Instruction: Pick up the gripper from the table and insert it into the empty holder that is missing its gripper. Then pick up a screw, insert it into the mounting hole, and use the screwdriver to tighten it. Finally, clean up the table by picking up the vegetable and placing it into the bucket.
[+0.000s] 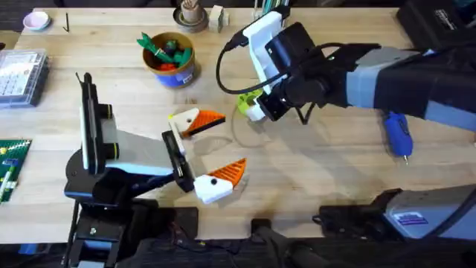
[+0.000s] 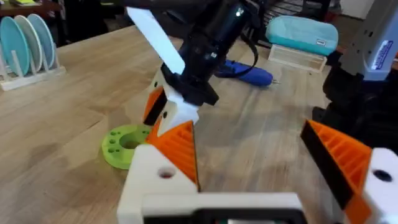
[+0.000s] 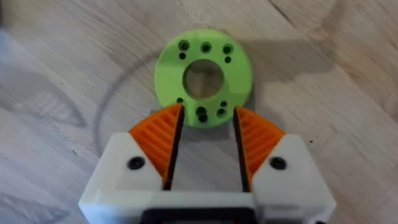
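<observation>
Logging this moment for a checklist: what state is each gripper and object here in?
Right gripper: open, orange pads either side of the lime-green ring-shaped disc's near edge.
Lime-green disc: flat on the wooden table.
Left gripper: open, holding nothing.
Bright blue pen-shaped screwdriver: lying on the table, untouched.
Tan-orange bucket with blue band: upright, toy vegetables inside.

A light wooden table (image 1: 335,179) with visible grain fills the scene under even, soft light. At one side stands a white rack (image 2: 18,74) holding pale blue plates (image 2: 28,40). Beyond the table's far edge the room is dark
</observation>
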Controlling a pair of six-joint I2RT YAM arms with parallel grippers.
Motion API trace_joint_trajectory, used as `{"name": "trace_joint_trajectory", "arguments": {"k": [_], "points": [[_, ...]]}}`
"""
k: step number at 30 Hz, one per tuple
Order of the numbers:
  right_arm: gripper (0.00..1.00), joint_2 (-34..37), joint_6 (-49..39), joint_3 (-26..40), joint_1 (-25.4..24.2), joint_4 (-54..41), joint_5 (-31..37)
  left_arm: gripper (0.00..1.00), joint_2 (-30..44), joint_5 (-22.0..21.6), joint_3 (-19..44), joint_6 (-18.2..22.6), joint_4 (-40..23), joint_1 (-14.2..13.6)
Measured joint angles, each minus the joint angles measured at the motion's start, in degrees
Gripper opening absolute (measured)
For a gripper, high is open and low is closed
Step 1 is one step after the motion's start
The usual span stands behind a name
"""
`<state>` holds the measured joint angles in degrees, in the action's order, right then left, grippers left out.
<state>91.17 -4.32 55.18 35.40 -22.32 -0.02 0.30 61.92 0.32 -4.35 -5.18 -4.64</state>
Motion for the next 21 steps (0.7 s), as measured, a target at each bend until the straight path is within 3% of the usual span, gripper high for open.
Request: {"name": "trace_joint_trajectory", "arguments": {"k": [3,9,12,15,18,21], "points": [[0.515,0.9,0.0,0.0,0.0,0.0,0.0,0.993,0.0,0.0,0.0,0.0,0.0,0.0],[0.314,1.4,0.0,0.1,0.0,0.3,0.1,0.993,0.0,0.0,0.0,0.0,0.0,0.0],[0.271,1.4,0.0,0.2,0.0,0.3,0.1,0.993,0.0,0.0,0.0,0.0,0.0,0.0],[0.277,1.4,0.0,0.2,0.0,0.3,0.1,0.993,0.0,0.0,0.0,0.0,0.0,0.0],[0.378,1.4,0.0,0.2,0.0,0.3,0.2,0.993,0.0,0.0,0.0,0.0,0.0,0.0],[0.399,1.2,0.0,0.2,0.0,0.2,0.2,0.993,0.0,0.0,0.0,0.0,0.0,0.0]]}}
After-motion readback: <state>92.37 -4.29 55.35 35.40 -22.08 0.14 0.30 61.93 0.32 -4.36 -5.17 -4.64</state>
